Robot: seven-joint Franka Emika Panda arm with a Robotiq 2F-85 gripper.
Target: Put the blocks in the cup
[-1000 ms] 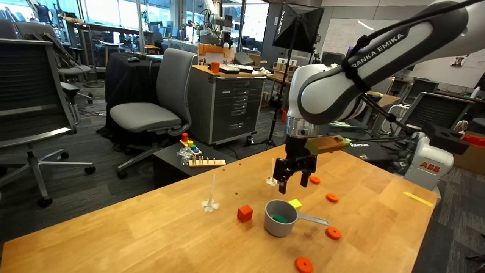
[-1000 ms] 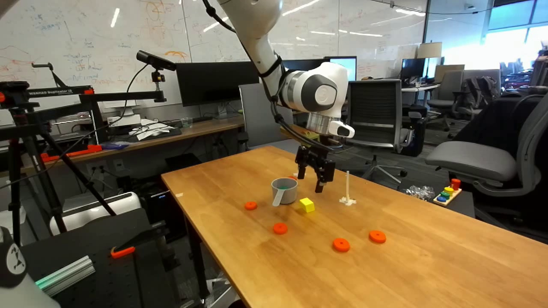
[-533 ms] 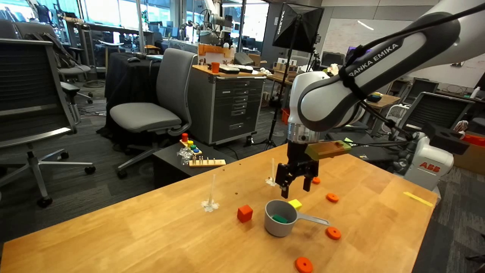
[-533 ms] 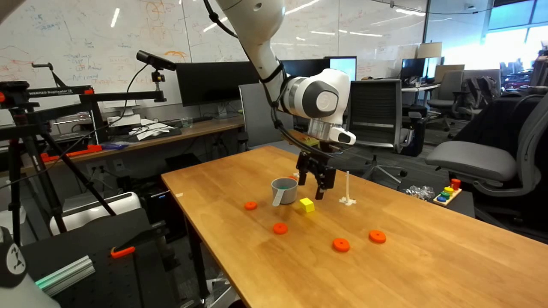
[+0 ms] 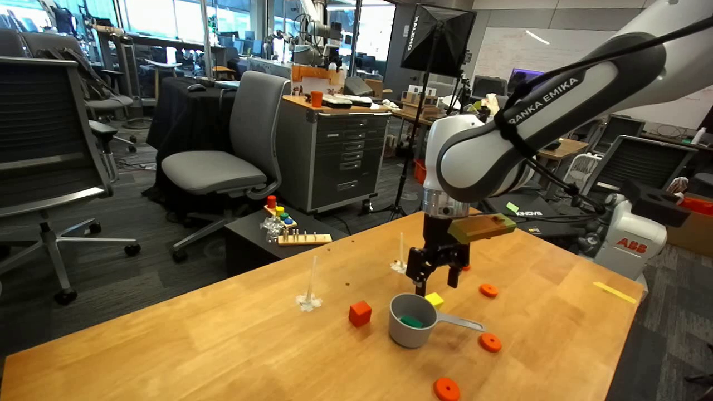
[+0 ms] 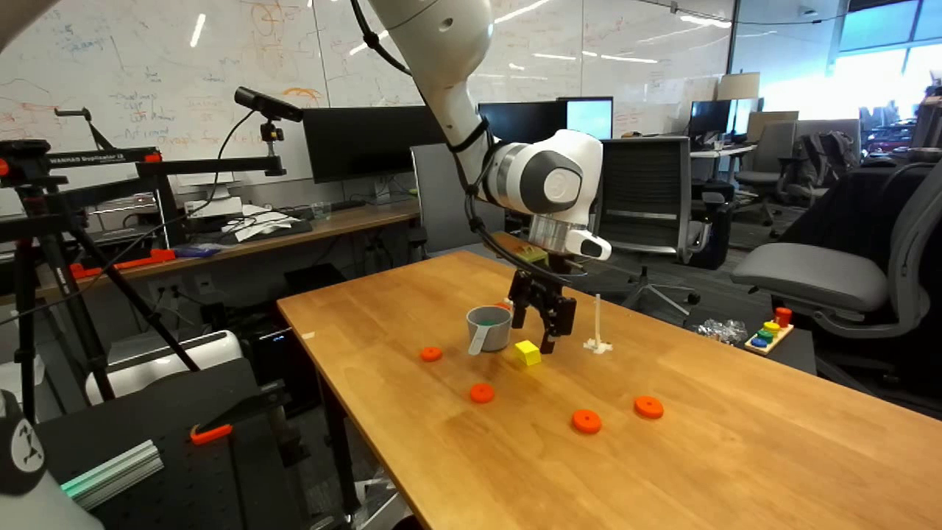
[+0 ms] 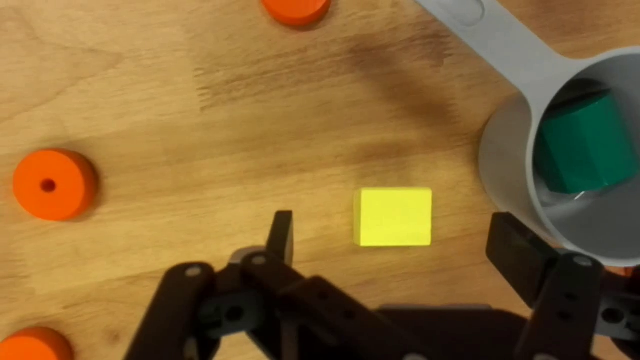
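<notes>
We count one yellow block [image 7: 393,216], one green block [image 7: 587,142], one red block [image 5: 360,313], one cup [image 7: 505,155]. Yellow block sits on the table [image 5: 223,345] near the cup, gap between them. Green block lies inside the cup; cup upright. Red block is on the table, left of the cup in an exterior view, apart from it. Gripper [image 5: 436,288]: one, two fingers [image 7: 520,255] spread well apart; in the wrist view we see the yellow block between them, clear of both. The fingers don't reach down to the table. Orange discs [image 6: 586,421]: we count four on the table in an exterior view; wrist view has three, two cut off at its edge. Thin pegs [image 5: 311,281]: two, upright on whitish bases [image 5: 308,303]. Past the table, one dark stand [image 5: 245,256] with two wooden boards [image 5: 304,239], one topped with coloured pieces [image 5: 272,201].
</notes>
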